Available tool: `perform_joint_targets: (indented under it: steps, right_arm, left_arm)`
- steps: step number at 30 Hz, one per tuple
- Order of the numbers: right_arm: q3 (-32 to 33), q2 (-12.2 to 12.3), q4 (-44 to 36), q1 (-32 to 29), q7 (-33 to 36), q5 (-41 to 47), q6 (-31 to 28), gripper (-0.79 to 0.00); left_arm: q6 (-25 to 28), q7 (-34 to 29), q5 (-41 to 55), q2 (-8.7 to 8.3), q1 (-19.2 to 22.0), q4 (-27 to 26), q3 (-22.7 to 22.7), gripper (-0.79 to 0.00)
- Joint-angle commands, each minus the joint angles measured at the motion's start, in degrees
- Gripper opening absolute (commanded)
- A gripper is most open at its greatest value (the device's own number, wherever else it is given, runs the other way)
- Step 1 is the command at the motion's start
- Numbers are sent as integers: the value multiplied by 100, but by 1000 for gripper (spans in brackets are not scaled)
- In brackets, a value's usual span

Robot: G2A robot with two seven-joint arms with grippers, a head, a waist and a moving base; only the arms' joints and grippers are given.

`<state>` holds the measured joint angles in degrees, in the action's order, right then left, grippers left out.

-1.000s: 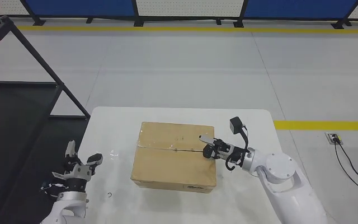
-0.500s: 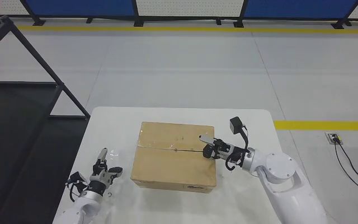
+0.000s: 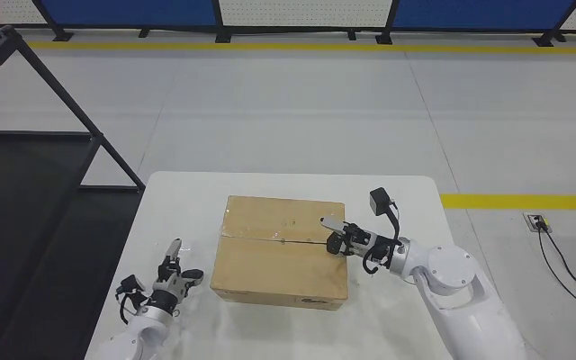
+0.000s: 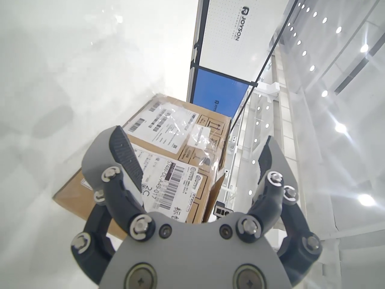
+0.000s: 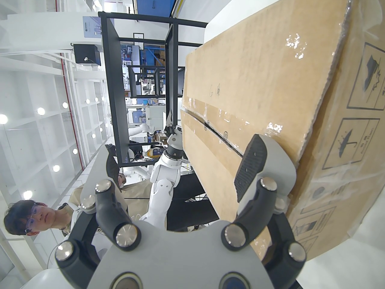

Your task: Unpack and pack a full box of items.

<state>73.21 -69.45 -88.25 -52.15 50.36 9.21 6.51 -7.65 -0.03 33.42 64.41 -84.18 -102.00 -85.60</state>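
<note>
A closed cardboard box [image 3: 281, 251] sits in the middle of the white table [image 3: 198, 198], its top flaps meeting along a centre seam. My right gripper [image 3: 334, 234] is open at the box's right edge, right by that seam; one finger pad [image 5: 251, 165] lies against the box top [image 5: 255, 70]. My left gripper [image 3: 173, 267] is open just left of the box, near the table's front left corner. In the left wrist view the labelled side of the box [image 4: 180, 157] stands a short way ahead between the open fingers [image 4: 124, 151].
A black metal frame [image 3: 63, 153] stands off the table's left side. A small dark ring [image 3: 177, 313] lies on the table near the front left.
My left gripper has moved rightward toward the box's left side. The right arm and the box have stayed put.
</note>
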Motion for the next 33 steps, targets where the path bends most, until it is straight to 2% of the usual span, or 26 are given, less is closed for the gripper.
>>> perform_joint_targets:
  steps: [1,8,13,25,33]
  right_arm:
    - [0,0,0,0,0,0,0,0]
    - [0,0,0,0,0,0,0,0]
    - [0,0,0,0,0,0,0,0]
    - [0,0,0,0,0,0,0,0]
    - [0,0,0,0,0,0,0,0]
  left_arm:
    - [-33,-199,-8,3,76,94,20,0]
    - [-23,-821,-8,15,414,539,76,0]
    - [43,-936,119,62,768,880,211,0]
    - [154,-479,395,233,1465,1532,620,0]
    - [623,-22,730,363,1721,1823,720,0]
